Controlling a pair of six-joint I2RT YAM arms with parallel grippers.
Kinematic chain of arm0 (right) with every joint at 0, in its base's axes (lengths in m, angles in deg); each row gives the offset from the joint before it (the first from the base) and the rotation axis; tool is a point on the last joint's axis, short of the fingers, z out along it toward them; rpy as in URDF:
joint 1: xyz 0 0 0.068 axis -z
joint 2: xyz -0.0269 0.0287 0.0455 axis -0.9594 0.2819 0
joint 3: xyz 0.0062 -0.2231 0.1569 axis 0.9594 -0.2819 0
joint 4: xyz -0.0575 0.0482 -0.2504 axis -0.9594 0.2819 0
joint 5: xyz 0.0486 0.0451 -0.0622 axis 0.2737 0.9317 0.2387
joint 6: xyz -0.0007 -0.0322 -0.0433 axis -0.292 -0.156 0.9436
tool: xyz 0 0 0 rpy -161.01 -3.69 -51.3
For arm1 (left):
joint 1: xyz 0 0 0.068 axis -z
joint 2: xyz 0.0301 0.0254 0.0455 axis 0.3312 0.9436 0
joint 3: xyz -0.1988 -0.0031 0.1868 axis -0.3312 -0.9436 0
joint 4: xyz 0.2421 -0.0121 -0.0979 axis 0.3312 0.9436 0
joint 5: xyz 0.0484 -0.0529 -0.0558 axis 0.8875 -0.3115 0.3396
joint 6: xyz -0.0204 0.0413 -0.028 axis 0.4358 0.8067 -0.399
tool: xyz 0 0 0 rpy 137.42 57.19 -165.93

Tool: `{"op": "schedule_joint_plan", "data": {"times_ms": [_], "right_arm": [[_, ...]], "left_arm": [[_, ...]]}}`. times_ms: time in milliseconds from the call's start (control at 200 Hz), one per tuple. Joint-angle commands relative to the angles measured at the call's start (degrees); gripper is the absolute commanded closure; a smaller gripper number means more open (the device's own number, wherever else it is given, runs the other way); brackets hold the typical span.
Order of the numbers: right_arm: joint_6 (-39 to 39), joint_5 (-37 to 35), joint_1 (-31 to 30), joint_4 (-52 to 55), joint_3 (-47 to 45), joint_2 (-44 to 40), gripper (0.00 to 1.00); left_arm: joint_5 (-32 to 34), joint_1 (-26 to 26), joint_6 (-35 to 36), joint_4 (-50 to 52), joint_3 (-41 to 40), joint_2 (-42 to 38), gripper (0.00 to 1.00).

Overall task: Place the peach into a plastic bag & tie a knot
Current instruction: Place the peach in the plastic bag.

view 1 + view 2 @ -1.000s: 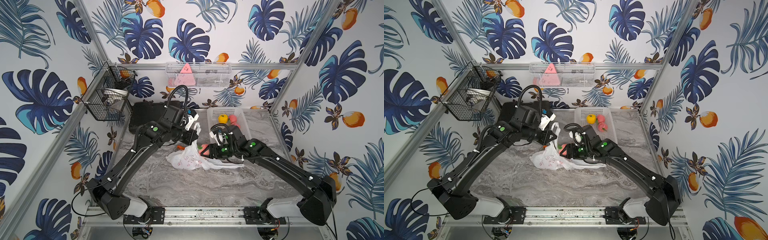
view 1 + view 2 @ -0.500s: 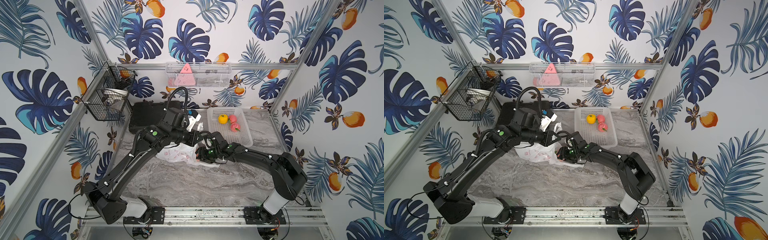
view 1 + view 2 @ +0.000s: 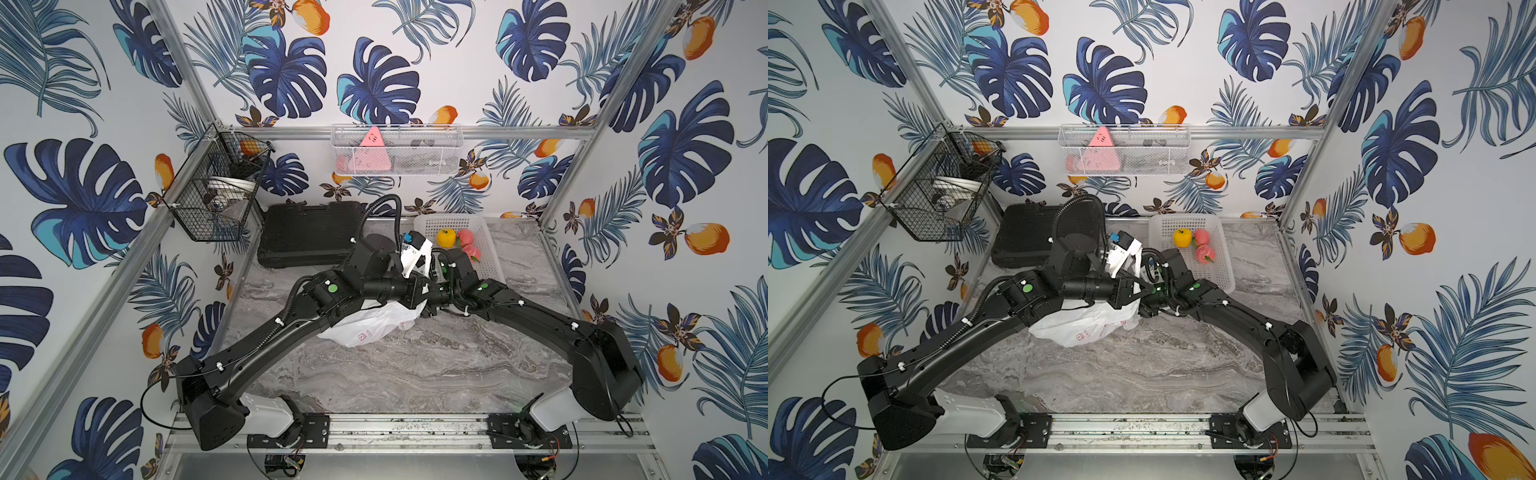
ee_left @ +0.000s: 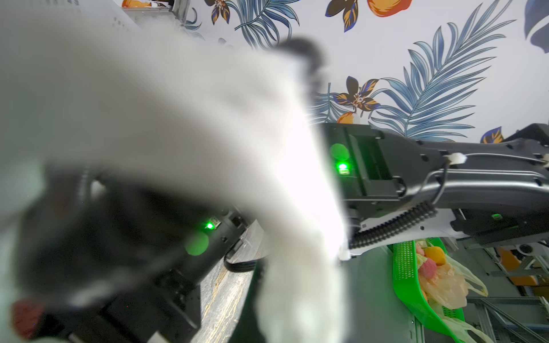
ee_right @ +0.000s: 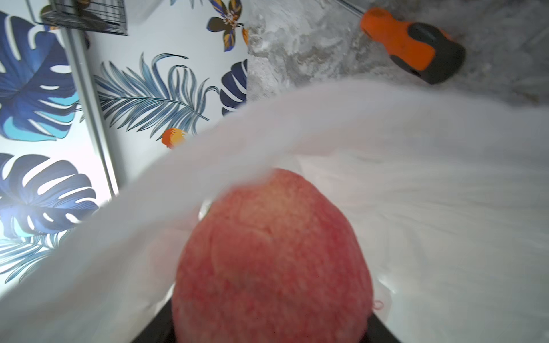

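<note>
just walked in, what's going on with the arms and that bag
The left tool is shut on the thin translucent white plastic bag, holding its edge up. The right tool grips a round pink-red peach at the bag's mouth, with plastic draped over it. The peach is not yet released, and nothing is tied.

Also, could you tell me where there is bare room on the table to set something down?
The widest bare table is the front stretch between the plastic bag and the arm bases. A narrow strip runs between the white basket and the right wall. Crowded: mid-table, where left arm and right arm meet over the bag, and the black case behind.
</note>
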Motion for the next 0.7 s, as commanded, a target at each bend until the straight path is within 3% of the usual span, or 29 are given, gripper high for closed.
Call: {"op": "schedule_joint_plan", "data": {"times_ms": [0,100,435,545,696], "right_arm": [[-2.4,-2.9,-0.1,-1.2,-1.6,1.6,0.45],[-1.2,-11.8,-0.1,1.1,-1.3,3.2,0.42],[11.6,-28.6,-0.7,18.5,7.7,9.1,0.26],[15.8,-27.6,-0.8,21.5,9.7,10.6,0.15],[19.2,-20.6,-0.7,24.2,13.1,11.4,0.07]], "left_arm": [[0.1,0.2,-3.4,-11.7,-3.2,-1.8,1.0],[0.2,0.2,-3.5,-15.7,-6.6,-4.1,1.0],[1.0,-3.2,-1.5,-16.9,-19.1,-12.3,1.0],[0.0,-6.0,-2.0,-17.7,-23.2,-14.8,1.0],[-1.3,-9.4,-2.0,-16.6,-26.0,-16.8,1.0]]}}
